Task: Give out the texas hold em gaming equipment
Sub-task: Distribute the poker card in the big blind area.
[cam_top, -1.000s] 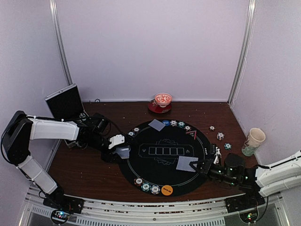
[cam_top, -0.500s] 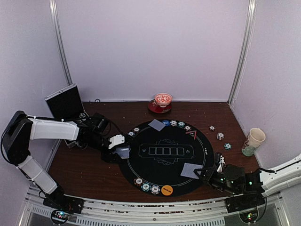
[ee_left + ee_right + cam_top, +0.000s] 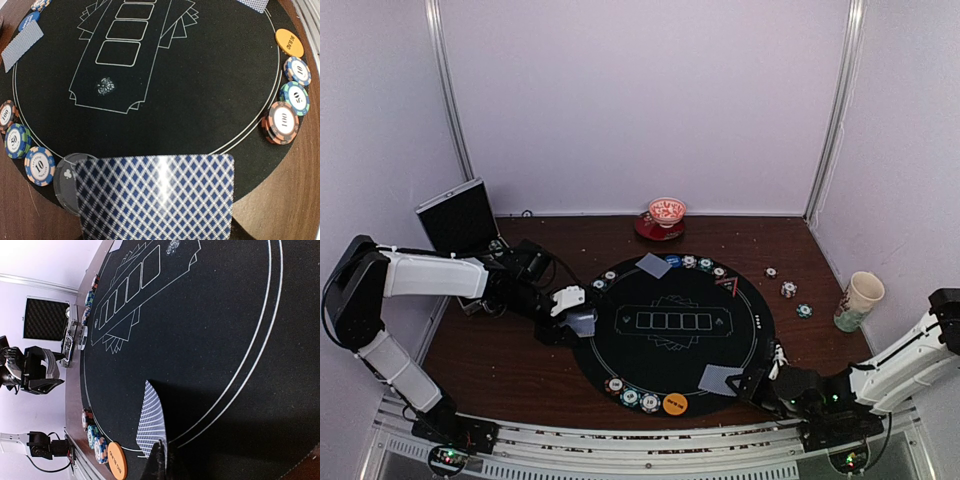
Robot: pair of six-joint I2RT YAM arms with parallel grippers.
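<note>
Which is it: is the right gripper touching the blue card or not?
Touching. The right wrist view shows the right gripper pinching a corner of the card between shut fingers.

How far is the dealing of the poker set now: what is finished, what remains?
Looks done: three chips and an orange disc at the near edge of the mat; a dealt card, a blue disc and more chips at its far edge. In hand: the right gripper pinches one card at the near right; the left gripper holds another card, perhaps a stack. Left: loose chips off the mat on the right.
</note>
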